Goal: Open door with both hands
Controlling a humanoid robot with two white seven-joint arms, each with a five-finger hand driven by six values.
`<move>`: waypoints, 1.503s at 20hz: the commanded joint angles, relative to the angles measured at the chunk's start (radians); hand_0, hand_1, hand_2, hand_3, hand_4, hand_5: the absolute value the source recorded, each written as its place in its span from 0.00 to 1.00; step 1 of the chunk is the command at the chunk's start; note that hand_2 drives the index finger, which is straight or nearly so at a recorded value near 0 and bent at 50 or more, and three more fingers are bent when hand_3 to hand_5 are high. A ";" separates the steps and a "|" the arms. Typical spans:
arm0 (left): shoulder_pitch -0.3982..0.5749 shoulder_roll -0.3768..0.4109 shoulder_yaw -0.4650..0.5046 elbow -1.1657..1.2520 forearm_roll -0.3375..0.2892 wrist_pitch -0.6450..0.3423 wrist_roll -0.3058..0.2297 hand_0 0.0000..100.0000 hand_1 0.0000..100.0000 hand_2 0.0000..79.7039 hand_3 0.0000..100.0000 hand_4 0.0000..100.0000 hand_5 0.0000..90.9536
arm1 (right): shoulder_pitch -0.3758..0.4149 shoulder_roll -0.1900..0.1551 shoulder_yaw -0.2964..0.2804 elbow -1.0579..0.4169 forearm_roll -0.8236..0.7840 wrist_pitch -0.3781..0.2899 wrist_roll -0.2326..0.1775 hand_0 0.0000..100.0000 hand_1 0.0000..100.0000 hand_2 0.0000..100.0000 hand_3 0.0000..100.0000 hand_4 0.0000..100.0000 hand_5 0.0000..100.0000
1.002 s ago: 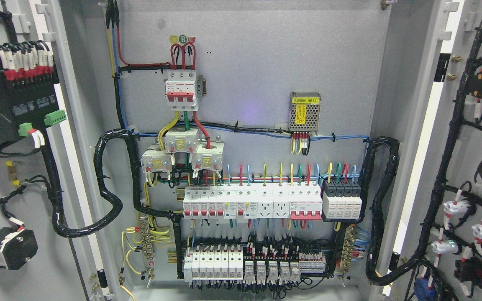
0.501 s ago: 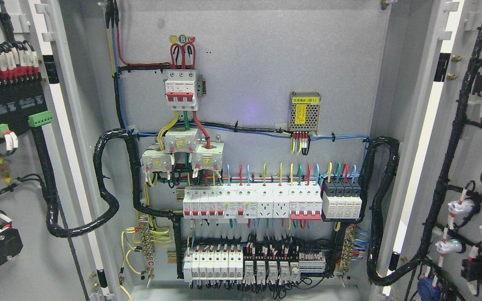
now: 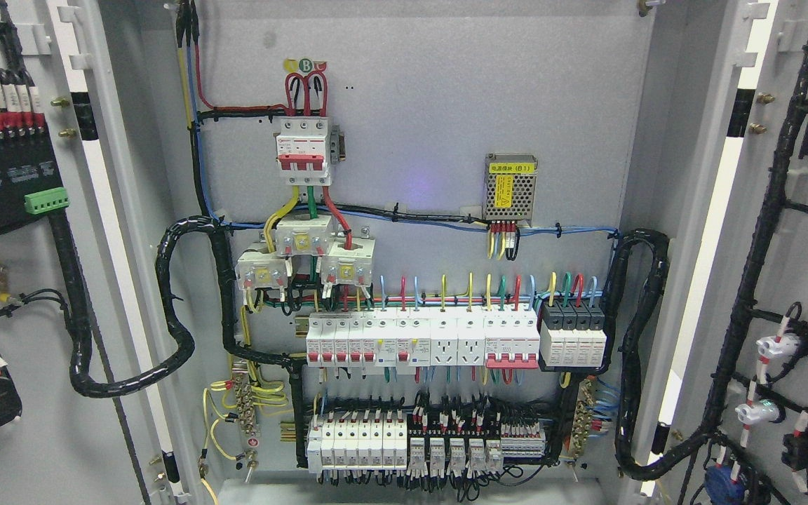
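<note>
Both doors stand wide open: the left door (image 3: 18,435) fills the left edge, the right door (image 3: 790,280) the right edge. Between them the cabinet's breakers (image 3: 421,340) show. Neither hand is in view, so their state cannot be told.

Neither of the robot's arms is showing anywhere in the head view: nothing is coming in at the lower left, the lower right or along the bottom edge of the frame. No wrist, palm or finger is appearing at any edge, so the pose of both hands, and whether their fingers are spread or curled, is not showing
</note>
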 commanded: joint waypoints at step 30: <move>-0.163 0.086 -0.015 0.315 -0.005 -0.257 -0.001 0.00 0.00 0.00 0.00 0.00 0.00 | 0.013 -0.056 -0.095 0.085 -0.098 -0.026 0.001 0.39 0.00 0.00 0.00 0.00 0.00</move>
